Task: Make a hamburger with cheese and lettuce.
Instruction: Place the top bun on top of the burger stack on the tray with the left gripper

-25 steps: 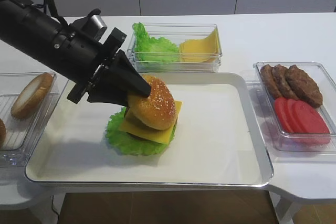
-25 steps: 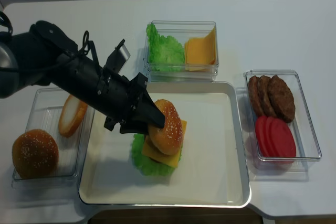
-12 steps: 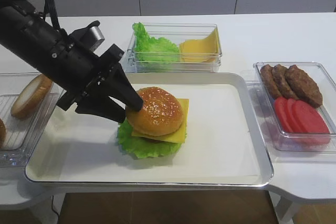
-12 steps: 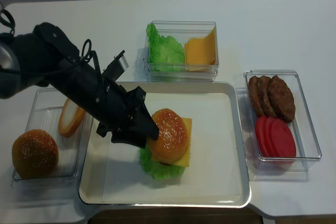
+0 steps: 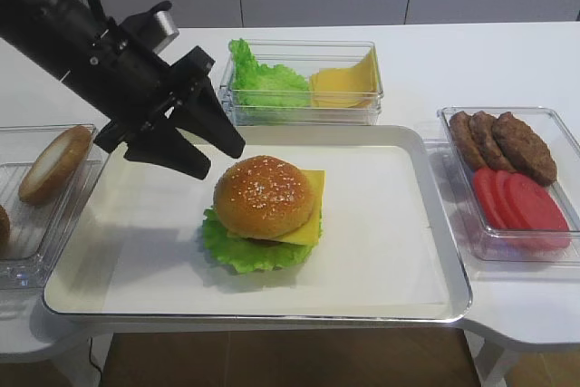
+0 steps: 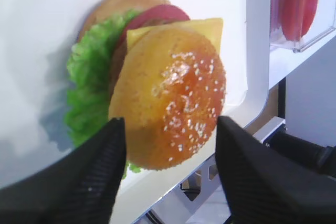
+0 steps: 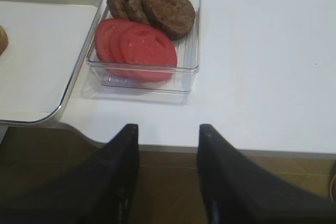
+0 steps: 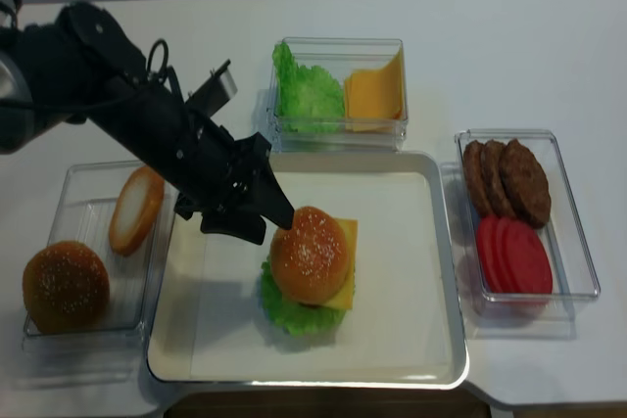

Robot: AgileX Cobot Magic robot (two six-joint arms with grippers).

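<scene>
The hamburger stands on the white tray, its sesame bun top sitting level on the stack. The cheese juts out to the right under the bun. The lettuce fringes the bottom left. My left gripper hovers open just up and left of the bun, touching nothing. My right gripper is open and holds nothing, off the table's front edge.
A clear box behind the tray holds a lettuce heap and cheese slices. At right, a box holds patties and tomato slices. Left of the tray is a box with bun halves.
My left gripper has opened and let go of the bun top, which settled level on the stack. The gripper has backed off to the left.
</scene>
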